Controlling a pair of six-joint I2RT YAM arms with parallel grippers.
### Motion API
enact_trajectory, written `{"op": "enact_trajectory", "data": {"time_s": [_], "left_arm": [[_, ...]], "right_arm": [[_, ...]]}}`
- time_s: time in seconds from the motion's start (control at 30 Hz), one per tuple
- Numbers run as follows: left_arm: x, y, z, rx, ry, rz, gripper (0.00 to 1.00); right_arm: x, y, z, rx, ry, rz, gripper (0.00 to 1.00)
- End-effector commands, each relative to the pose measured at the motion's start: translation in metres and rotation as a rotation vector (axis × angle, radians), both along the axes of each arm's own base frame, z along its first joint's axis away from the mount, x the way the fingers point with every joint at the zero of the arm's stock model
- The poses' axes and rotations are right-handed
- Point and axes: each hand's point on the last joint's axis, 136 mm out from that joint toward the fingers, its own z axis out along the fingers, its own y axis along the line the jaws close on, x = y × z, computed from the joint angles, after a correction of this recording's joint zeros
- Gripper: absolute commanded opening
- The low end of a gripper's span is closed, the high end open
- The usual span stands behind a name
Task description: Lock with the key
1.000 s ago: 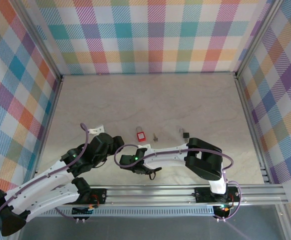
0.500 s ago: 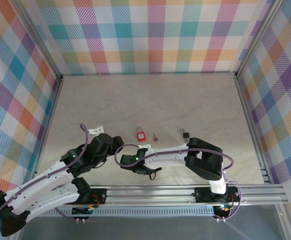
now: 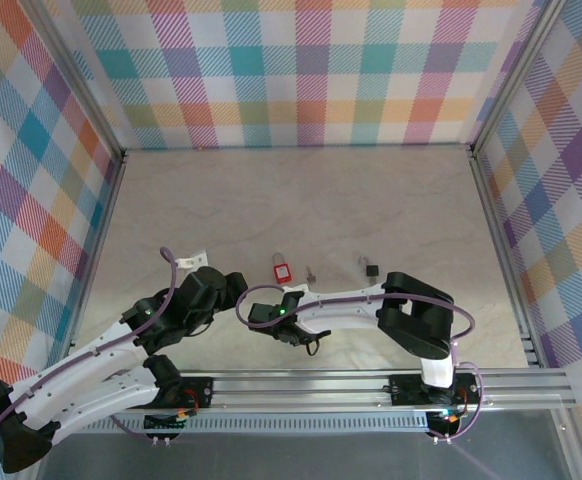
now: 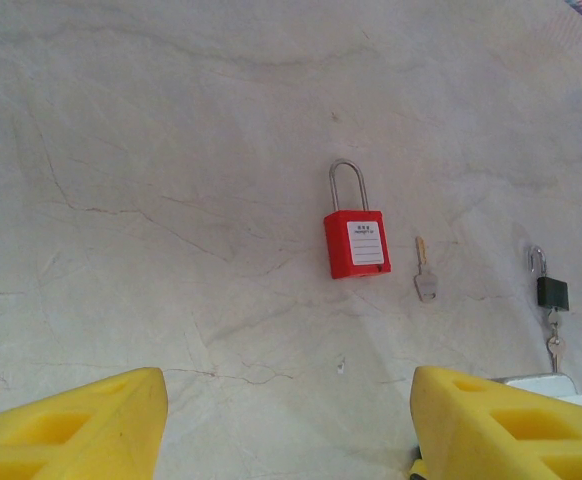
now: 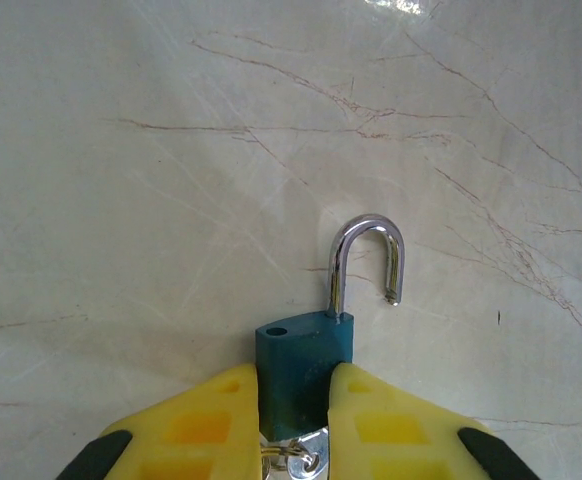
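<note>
A teal padlock lies on the marble table with its steel shackle swung open. My right gripper is shut on its body, one yellow finger on each side. A key ring shows at the lock's lower end between the fingers. In the top view the right gripper is near the table's front centre, and my left gripper is just to its left. The left gripper stands open with nothing in it, facing a red padlock and a loose key further out.
A small black padlock with keys hanging from it lies right of the loose key. In the top view the red padlock, loose key and black padlock form a row. Checked walls enclose the table.
My right gripper's fingers have closed in onto the teal padlock, and the right arm has shifted slightly to the right in the top view. The left arm has not moved.
</note>
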Motion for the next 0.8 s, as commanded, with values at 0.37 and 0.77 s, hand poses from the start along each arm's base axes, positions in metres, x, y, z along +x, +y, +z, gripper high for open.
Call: {"op": "enact_trajectory", "data": {"time_s": [0.37,0.77], "left_arm": [[0.001,-0.002,0.009,0.002,-0.028,-0.019,0.66],[0.002,-0.002,0.012,0.015,-0.031,-0.023,0.67]], "right_arm": [[-0.009,-0.015,0.01,0.061,0.044,0.007,0.19],[-0.012,-0.036,-0.003,0.094,0.129,-0.111,0.19]]}}
